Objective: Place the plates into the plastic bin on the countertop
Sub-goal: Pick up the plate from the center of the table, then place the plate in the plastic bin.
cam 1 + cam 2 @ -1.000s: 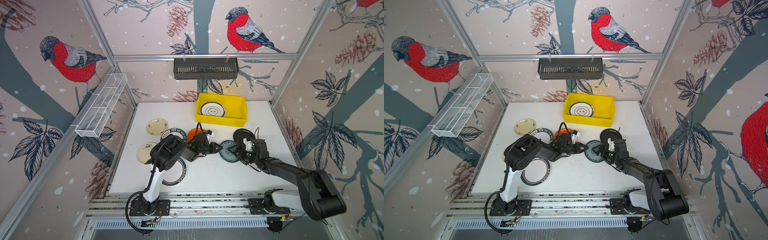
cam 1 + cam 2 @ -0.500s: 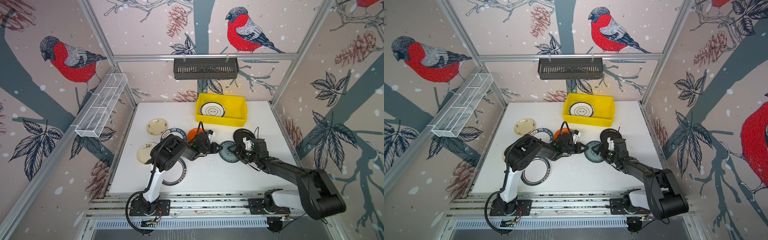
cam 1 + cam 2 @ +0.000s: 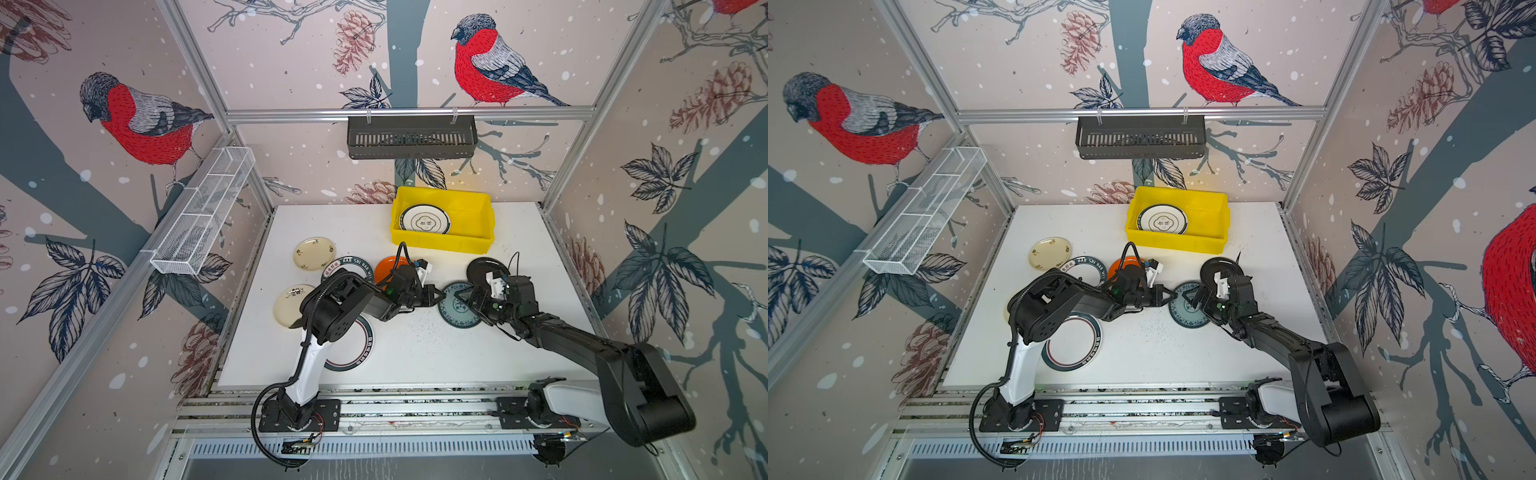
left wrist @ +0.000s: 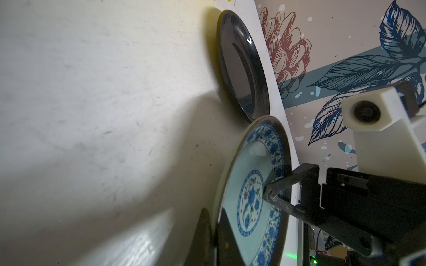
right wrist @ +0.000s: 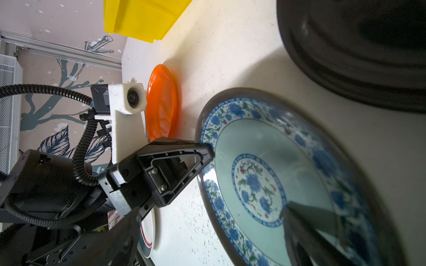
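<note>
We clamp the left gripper (image 3: 440,292) on the round teal-patterned plate (image 5: 276,184)'s rim to lift it; the right gripper (image 3: 467,301), jaws apart, seems to brace it.

Glossy black plate (image 4: 244,69), matt speckled countertop (image 4: 92,115)

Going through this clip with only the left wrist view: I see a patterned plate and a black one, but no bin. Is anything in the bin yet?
Observer: Yes. One white plate with a dark rim lies flat in the yellow bin.
Operator: Any plates behind that wrist camera?
Observer: An orange plate lies on the countertop, just behind the left gripper.
</note>
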Tool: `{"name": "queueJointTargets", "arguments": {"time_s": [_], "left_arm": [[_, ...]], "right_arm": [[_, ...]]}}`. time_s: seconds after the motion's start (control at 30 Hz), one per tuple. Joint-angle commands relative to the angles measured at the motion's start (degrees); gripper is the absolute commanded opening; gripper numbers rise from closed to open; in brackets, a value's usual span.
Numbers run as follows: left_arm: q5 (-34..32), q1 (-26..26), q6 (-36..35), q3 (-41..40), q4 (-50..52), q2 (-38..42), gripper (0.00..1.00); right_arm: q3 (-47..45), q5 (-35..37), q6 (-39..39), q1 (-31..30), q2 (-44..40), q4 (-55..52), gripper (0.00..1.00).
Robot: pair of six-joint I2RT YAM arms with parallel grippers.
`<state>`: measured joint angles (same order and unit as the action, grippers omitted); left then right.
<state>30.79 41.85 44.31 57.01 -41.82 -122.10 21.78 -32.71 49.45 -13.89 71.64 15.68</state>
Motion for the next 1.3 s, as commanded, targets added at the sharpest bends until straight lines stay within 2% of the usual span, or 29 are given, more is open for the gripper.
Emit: {"name": "queueJointTargets", "arguments": {"time_s": [0.0, 0.2, 0.43, 0.57, 0.9, 1.0, 1.1, 1.27], "left_arm": [[-1.0, -0.1, -1.5, -0.1, 4.2, 0.9, 0.00], [-2.8, -0.4, -5.0, -0.1, 7.7, 4.6, 0.00], [-3.9, -2.5, -7.7, 2.5, 10.8, 9.8, 0.00], [-11.7, -3.4, -12.0, 4.3, 14.1, 11.8, 0.00], [-13.4, -9.5, -14.1, 18.7, 18.3, 9.1, 0.00], [-12.8, -11.4, -13.6, 23.5, 18.2, 6.1, 0.00], [-15.0, -12.8, -16.1, 31.6, 22.4, 1.7, 0.00], [-18.3, -14.4, -17.2, 40.7, 24.0, -4.3, 0.00]], "right_arm": [[0.9, 0.5, -0.5, -0.1, -2.0, -1.6, 0.97], [3.5, 1.4, -3.1, -0.2, -5.1, -5.8, 0.98], [4.5, 2.7, -4.0, 0.0, -10.4, -5.6, 1.00], [5.0, 3.5, -4.9, 0.1, -13.2, -4.8, 1.00], [3.4, 3.3, -7.9, 2.4, -18.8, -6.8, 0.99], [2.7, 3.3, -8.6, 3.9, -20.9, -7.6, 0.99], [2.6, 3.2, -10.1, 5.0, -22.4, -9.4, 0.99], [2.2, 0.9, -11.3, 7.2, -23.7, -10.7, 0.99]]}}
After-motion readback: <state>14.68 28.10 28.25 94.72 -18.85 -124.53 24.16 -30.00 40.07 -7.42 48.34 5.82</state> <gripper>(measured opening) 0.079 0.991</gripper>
